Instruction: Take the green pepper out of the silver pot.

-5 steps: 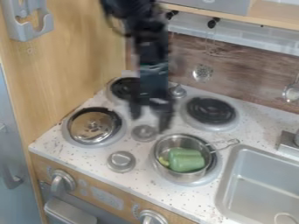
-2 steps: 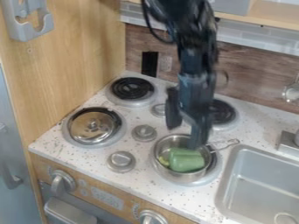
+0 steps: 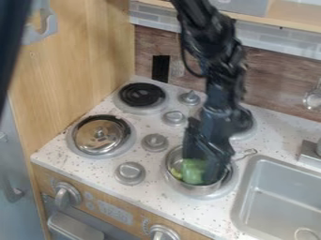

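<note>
The black gripper (image 3: 203, 169) is lowered into the silver pot (image 3: 194, 189) on the front right burner. Its fingers stand apart, one at the pepper's back edge and the other over its right side. Between them lies the green pepper (image 3: 193, 173), still down in the pot; its right part is hidden behind the nearer finger. Whether either finger touches it, I cannot tell. A smaller yellow-green bit (image 3: 176, 174) shows at the pepper's left.
A metal lid (image 3: 99, 135) rests on the front left burner. Right of the pot are its wire handle (image 3: 246, 153) and the sink (image 3: 285, 187). Knobs (image 3: 130, 173) stand left of the pot. A dark blurred shape (image 3: 11, 40) crosses the upper left corner.
The gripper has moved right and down, from above the stove's middle to inside the pot around the pepper. The pot has stayed put. A dark shape has appeared at upper left.
</note>
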